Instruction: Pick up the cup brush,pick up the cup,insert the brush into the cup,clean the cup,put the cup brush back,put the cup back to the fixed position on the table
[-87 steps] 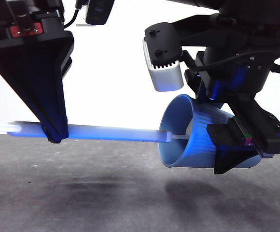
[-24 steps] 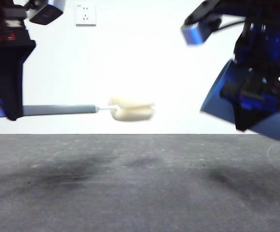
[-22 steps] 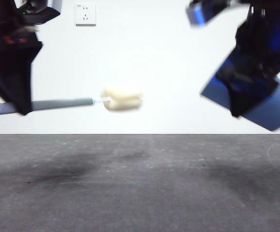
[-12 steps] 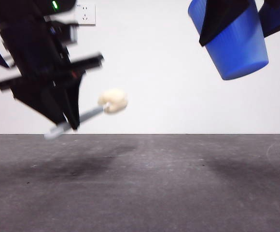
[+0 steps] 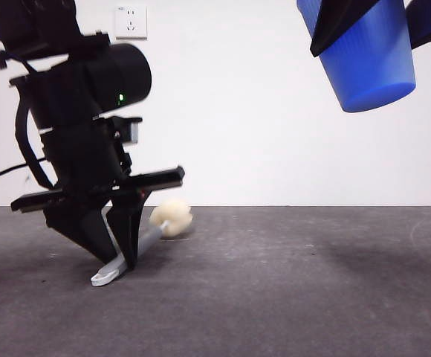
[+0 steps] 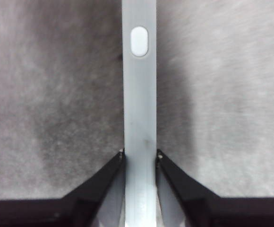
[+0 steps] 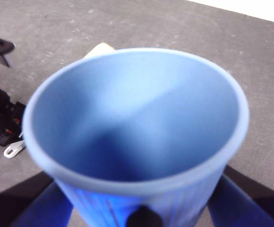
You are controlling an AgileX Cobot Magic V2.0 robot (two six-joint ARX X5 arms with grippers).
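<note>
The cup brush [image 5: 153,236] slants low over the table [image 5: 290,297]. Its white looped tip [image 5: 104,277] is at the surface and its cream sponge head [image 5: 172,218] sits slightly higher. My left gripper [image 5: 119,256] points down and is shut on the grey handle [image 6: 139,94], which runs straight out between the jaws of my left gripper [image 6: 139,153]. The blue ribbed cup [image 5: 369,59] hangs tilted high at the right, with my right gripper [image 5: 379,18] shut on its upper part. In the right wrist view the cup [image 7: 137,123] opens toward the camera and is empty inside.
A white wall socket [image 5: 131,21] is on the back wall. Past the cup's rim, the right wrist view shows the left arm [image 7: 0,118], the brush's loop [image 7: 13,150] and a sliver of sponge [image 7: 99,46] on the table.
The left arm has come down from mid-height to the table, turning the brush from level to slanted with its loop at the surface. The cup has risen a lot.
</note>
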